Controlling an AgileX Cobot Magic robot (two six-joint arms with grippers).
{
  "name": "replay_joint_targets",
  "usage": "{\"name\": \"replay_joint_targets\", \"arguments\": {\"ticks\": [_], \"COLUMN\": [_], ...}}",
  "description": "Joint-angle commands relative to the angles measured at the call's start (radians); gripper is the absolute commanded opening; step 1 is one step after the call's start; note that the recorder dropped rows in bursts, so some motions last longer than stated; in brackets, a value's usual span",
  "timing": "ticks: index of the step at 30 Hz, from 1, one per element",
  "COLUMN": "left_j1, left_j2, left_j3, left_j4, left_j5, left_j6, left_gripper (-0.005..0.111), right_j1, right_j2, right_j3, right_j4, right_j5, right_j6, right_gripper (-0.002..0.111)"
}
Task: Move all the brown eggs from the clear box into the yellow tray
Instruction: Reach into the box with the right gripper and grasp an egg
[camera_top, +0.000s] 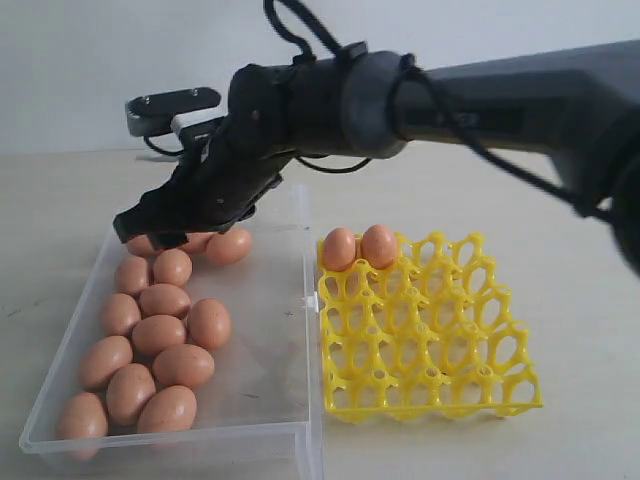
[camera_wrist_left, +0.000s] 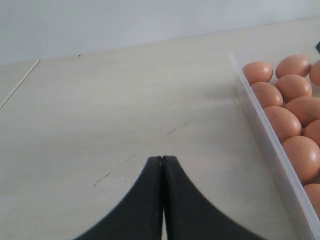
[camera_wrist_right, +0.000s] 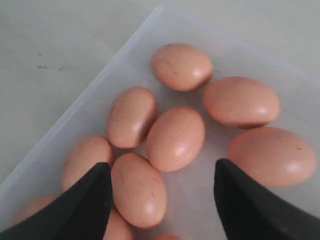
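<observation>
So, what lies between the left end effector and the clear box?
Only bare tabletop. The left wrist view shows nothing resting between the shut left end effector and the near wall of the clear box.

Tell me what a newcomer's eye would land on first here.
The big dark arm reaches across from the right, its right gripper open over the far end of the clear box. A crowd of brown eggs fills the box's left side. Beside the box, the bright yellow tray holds only two eggs, in its back row.
</observation>
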Motion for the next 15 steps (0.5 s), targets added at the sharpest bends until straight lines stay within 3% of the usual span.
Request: {"name": "replay_joint_targets", "arguments": {"ticks": [1, 7, 15], "left_j1": [-0.008, -0.008, -0.008], "left_j2": [-0.006, -0.006, -0.006], "left_j3": [-0.004, -0.004, -0.004], "left_j4": [-0.002, -0.002, -0.002], "left_j5": [-0.009, -0.009, -0.009], "left_j6": [-0.004, -0.004, -0.004], "left_gripper": [0.0, 0.0, 0.0], "right_j1": [0.003, 0.003, 0.003], "right_j2": [0.135, 0.228, 0.3], "right_j3": [-0.194, -0.326, -0.378], "right_j4": [0.02, -0.026, -0.104], "right_j5": [0.119, 0.178, 0.186], "right_j6": [0.044, 0.132, 0.176], "right_gripper": [0.058, 0.058, 0.058]}}
